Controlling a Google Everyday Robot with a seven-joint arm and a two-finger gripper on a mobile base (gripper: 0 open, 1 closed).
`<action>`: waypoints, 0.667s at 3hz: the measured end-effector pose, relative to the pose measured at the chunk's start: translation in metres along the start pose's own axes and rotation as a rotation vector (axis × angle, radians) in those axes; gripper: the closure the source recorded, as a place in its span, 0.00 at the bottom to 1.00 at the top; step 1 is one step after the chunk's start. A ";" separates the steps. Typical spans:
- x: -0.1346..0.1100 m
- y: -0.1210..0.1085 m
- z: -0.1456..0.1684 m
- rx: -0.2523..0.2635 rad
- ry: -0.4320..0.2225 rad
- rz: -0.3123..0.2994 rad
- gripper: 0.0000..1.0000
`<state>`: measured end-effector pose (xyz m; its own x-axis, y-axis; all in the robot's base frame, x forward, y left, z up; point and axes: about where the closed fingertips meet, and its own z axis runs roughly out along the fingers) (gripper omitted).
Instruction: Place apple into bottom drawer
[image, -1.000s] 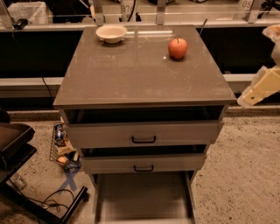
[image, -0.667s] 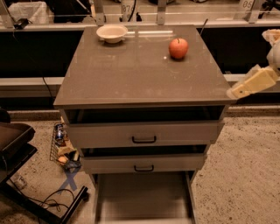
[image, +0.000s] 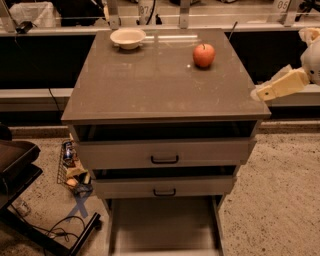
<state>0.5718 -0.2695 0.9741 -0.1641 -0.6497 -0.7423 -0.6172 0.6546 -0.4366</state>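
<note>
While the apple (image: 204, 55) sits on the tabletop (image: 150, 85) near its right rear corner, the gripper (image: 262, 93) hovers just off the right edge; whether it is spread or closed cannot be told. Below, the bottom drawer (image: 165, 222) stands pulled out.

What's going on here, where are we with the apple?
The apple sits untouched on the cabinet top, toward the back right, with a bowl at the back left. The robot's gripper is at the front right corner of the top, well apart from the apple. The bottom drawer is pulled out with a bare floor, so nothing has been placed yet.
</note>
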 end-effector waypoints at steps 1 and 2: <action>-0.008 -0.007 0.027 0.000 -0.055 0.048 0.00; -0.020 -0.036 0.112 0.024 -0.153 0.163 0.00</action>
<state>0.6837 -0.2361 0.9476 -0.1399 -0.4697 -0.8717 -0.5733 0.7562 -0.3155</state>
